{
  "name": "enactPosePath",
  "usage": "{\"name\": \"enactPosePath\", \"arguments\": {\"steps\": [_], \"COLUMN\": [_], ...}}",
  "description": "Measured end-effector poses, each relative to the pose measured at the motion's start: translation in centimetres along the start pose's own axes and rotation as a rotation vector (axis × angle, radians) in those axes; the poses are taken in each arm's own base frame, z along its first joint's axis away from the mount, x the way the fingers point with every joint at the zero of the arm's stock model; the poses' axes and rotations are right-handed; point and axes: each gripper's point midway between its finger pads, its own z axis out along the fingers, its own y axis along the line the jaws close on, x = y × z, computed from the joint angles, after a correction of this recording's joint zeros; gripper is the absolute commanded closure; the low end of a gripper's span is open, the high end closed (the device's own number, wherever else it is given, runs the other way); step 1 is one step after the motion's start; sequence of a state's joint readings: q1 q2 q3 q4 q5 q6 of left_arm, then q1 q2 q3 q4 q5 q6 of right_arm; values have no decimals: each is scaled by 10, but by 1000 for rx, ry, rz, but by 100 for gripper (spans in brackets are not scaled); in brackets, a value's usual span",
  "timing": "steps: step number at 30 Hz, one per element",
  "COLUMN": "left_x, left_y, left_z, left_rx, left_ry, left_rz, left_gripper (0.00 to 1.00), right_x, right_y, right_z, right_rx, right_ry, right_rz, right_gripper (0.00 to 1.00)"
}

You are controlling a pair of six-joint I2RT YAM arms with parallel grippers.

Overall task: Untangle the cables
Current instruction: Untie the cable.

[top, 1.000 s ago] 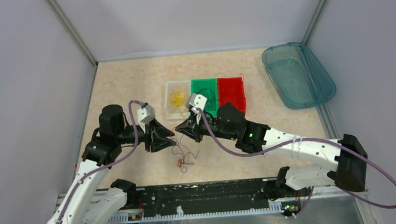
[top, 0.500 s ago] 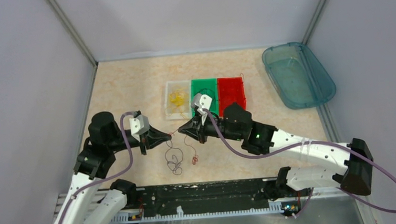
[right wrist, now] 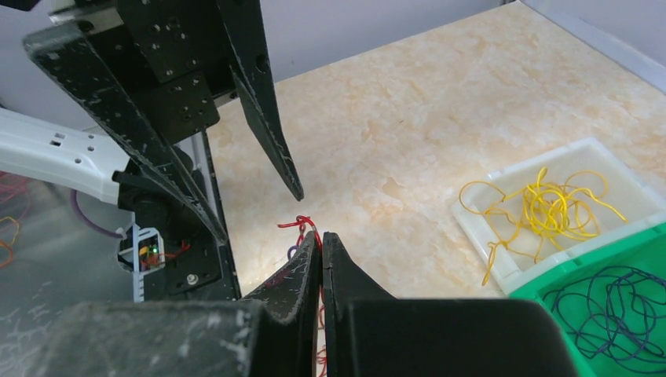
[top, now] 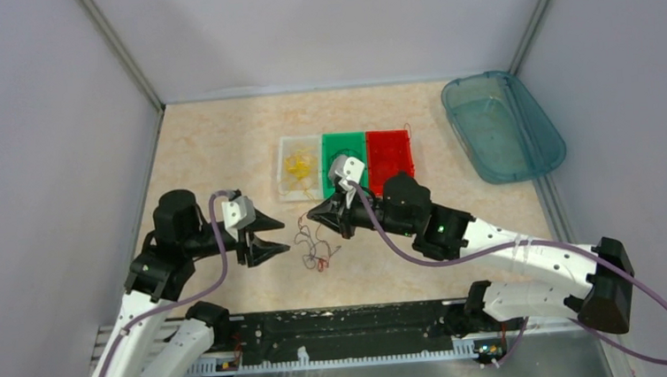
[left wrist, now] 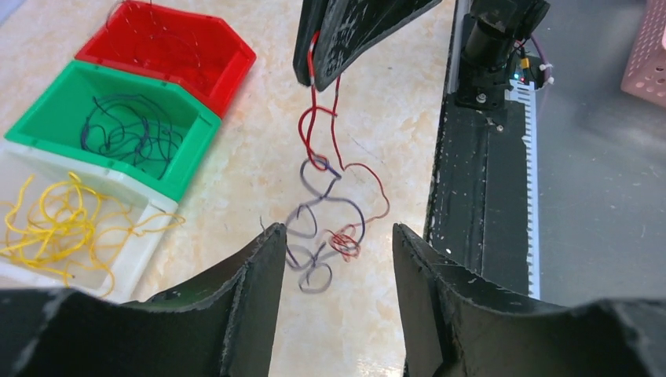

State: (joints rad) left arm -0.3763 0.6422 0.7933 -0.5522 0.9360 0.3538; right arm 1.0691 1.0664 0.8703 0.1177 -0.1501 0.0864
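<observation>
Cables: hung in a loose red and dark tangle above the table, between the two claws. Right claw: pinched fully shut on a red strand at the top of that tangle. Left claw: stood partly open, gripped nothing, pointed at the tangle from close by. Beige marbled tabletop: carried a white bin of yellow wires, a green bin of dark wires, a red bin, and a teal tub well apart at the far right. Plain grey walls: closed in three sides.

Right tool pinches red cable
</observation>
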Motion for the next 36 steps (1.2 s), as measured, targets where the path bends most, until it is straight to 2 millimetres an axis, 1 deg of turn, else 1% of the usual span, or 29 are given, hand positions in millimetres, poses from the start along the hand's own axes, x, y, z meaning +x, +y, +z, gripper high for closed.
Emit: {"name": "enactPosePath", "arguments": {"steps": [4, 7, 10, 12, 13, 17, 20, 24, 25, 29, 33, 36], "left_x": [9, 10, 8, 8, 8, 9, 10, 20, 23, 30, 33, 36], "left_y": [2, 3, 2, 0, -1, -6, -4, 7, 11, 21, 26, 26], "left_z": [5, 8, 15, 20, 22, 29, 34, 38, 39, 42, 41, 39], "left_rx": [-9, -4, 24, 43, 50, 70, 51, -17, -36, -85, -114, -116], "left_ry": [-6, -10, -20, -25, -27, -29, -25, -7, 0, 20, 31, 47], "left_rz": [-66, -113, -179, -224, -243, -313, -352, -373, -377, -386, -355, -328], "left_gripper": [49, 50, 48, 41, 39, 41, 46, 57, 60, 82, 92, 100], "right_x": [1, 3, 6, 11, 14, 18, 17, 17, 18, 18, 18, 18], "right_y": [0, 0, -1, -3, -3, -6, -7, -7, -7, -7, -8, -10], "right_z": [0, 0, 2, 4, 6, 11, 11, 11, 11, 11, 11, 11], "right_rx": [0, 1, 5, 10, 11, 21, 27, 30, 31, 31, 39, 51], "right_ry": [2, 11, 21, 35, 44, 61, 60, 59, 60, 60, 61, 61], "right_rz": [1, 2, 5, 9, 11, 18, 21, 23, 24, 28, 28, 26], "right_gripper": [100, 100, 100, 100, 100, 100, 100, 100, 100, 100, 100, 100]}}
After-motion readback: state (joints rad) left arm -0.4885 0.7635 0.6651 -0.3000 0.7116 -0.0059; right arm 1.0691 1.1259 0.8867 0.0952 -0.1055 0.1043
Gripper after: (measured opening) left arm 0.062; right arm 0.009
